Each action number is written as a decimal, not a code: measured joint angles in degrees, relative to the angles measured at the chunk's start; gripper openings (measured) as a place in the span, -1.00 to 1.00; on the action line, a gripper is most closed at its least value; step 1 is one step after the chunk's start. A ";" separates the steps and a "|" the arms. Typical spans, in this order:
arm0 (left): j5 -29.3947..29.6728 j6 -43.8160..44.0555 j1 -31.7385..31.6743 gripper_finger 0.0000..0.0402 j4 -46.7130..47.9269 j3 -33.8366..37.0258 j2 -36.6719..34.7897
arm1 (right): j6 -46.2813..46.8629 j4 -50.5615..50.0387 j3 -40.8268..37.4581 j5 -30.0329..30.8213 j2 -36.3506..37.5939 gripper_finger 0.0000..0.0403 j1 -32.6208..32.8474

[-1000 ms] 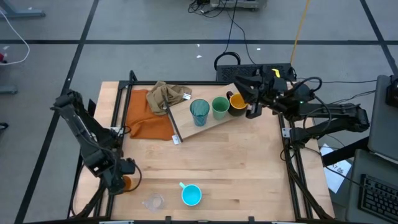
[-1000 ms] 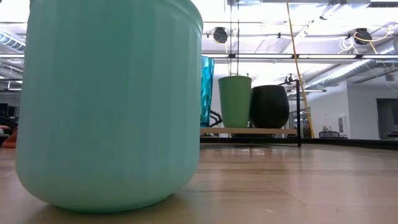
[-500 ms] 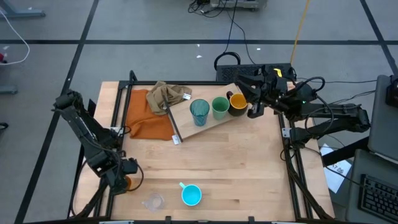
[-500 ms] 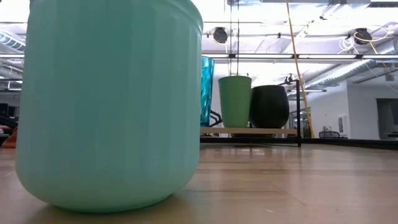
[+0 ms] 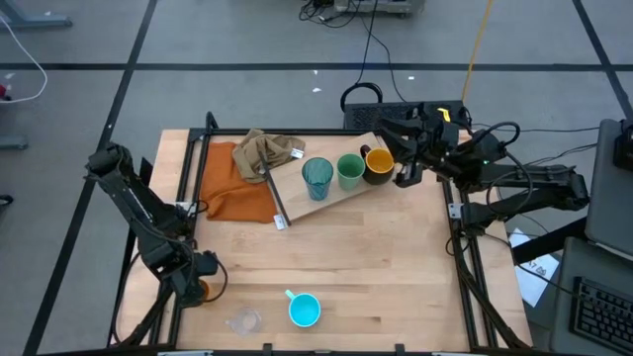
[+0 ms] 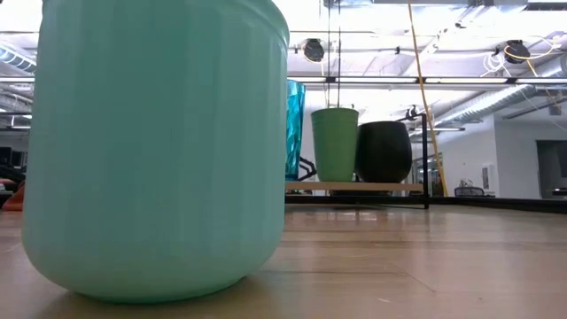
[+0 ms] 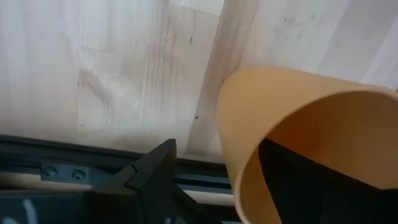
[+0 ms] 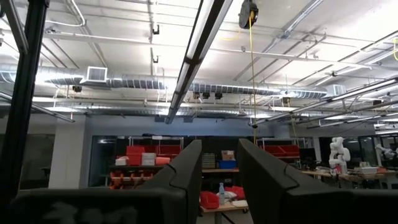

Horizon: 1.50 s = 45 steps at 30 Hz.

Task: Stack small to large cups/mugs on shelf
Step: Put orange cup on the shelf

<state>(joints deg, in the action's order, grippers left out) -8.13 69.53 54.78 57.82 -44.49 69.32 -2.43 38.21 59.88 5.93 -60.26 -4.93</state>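
Observation:
The orange cup (image 7: 311,130) stands upright on the table near its front left corner (image 5: 204,289). My left gripper (image 7: 217,155) points down over it, open. One finger is inside the cup and the other outside its wall, with a gap showing. The teal tumbler (image 5: 317,178), the green cup (image 5: 349,171) and the black mug (image 5: 377,165) stand in a row on the shelf (image 5: 331,203). The light-blue mug (image 5: 304,310) and the clear glass (image 5: 243,321) stand near the front edge. My right gripper (image 8: 219,155) is raised at the back right (image 5: 402,163), slightly open and empty.
An orange cloth (image 5: 235,188) with a beige cloth (image 5: 267,150) on it lies at the back left beside the shelf. A black frame rail (image 7: 74,168) runs along the table edge right beside the orange cup. In the low view the light-blue mug (image 6: 155,151) fills the left.
My left gripper has come down a little over the orange cup, its opening unchanged. The cups and the right arm have kept still.

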 joint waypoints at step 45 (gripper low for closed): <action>20.97 -8.64 -27.68 -0.99 14.26 -17.43 -5.25 | -4.30 -5.09 0.00 0.00 7.45 -0.53 0.04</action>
<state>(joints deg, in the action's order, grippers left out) 12.84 60.88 27.10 72.08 -61.92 64.07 -6.73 33.12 59.88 5.93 -52.81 -4.89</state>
